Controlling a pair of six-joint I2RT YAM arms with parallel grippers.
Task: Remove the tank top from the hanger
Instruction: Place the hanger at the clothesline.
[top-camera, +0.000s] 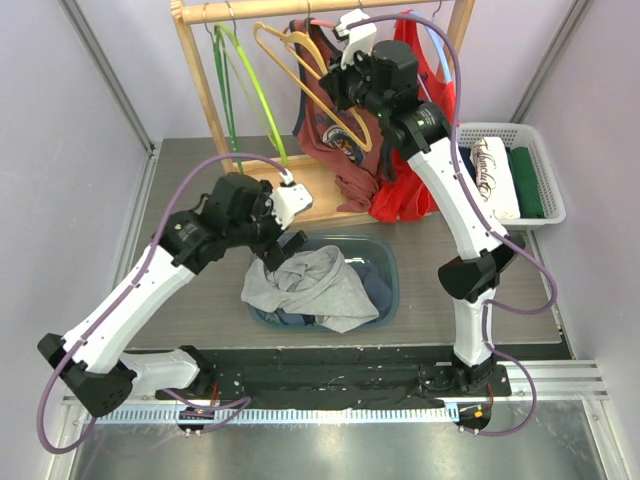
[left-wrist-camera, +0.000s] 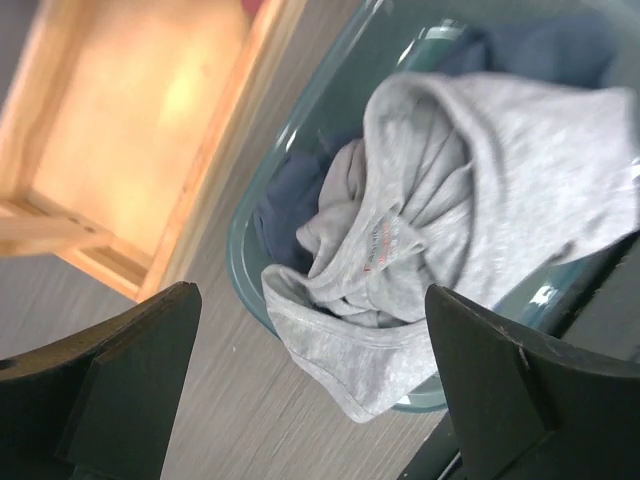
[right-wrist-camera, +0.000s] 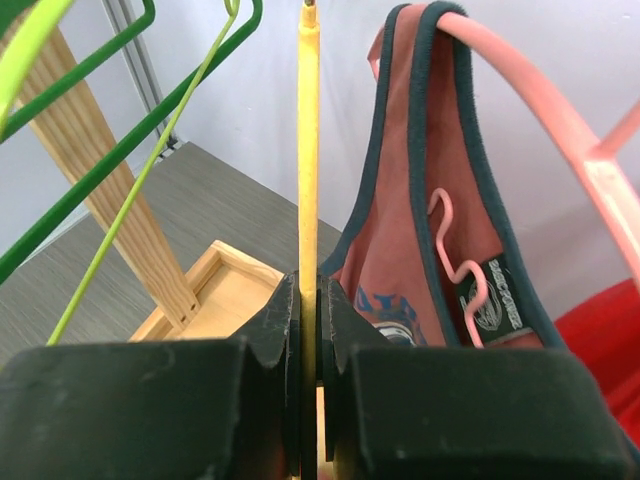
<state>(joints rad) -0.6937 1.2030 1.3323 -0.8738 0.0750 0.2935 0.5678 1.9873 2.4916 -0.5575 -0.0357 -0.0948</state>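
the grey tank top (top-camera: 315, 285) was seen off any hanger, crumpled in the teal basin (top-camera: 392, 270) at the centre of the bench (top-camera: 190, 190). one edge was draped over the basin's rim on the 9 o'clock side. dark blue cloth (left-wrist-camera: 290, 195) was partly covered beneath it.

the left gripper (top-camera: 283, 255) was held just above the heap's 10 o'clock corner. its fingers (left-wrist-camera: 130, 380) were spread wide with nothing caught between them. in the left wrist view, the grey fabric and its neck label were framed between the two fingers.

the yellow hanger (right-wrist-camera: 308, 150) was found bare, up at the wooden rack (top-camera: 195, 90) at 12 o'clock. its thin frame was pinched edge-on by the right gripper (right-wrist-camera: 308, 310), whose fingers were pressed together on it.

just to the 3 o'clock side of the yellow hanger, a maroon tank top (right-wrist-camera: 400, 230) was hung on a pink hanger (right-wrist-camera: 520, 75). a red garment (top-camera: 405, 195) was hung beyond that. green hangers (top-camera: 235, 80) were hung on the rail toward 11 o'clock.

a white basket (top-camera: 548, 150) holding folded white and green cloth was set on the bench at 2 o'clock, well apart from the basin.
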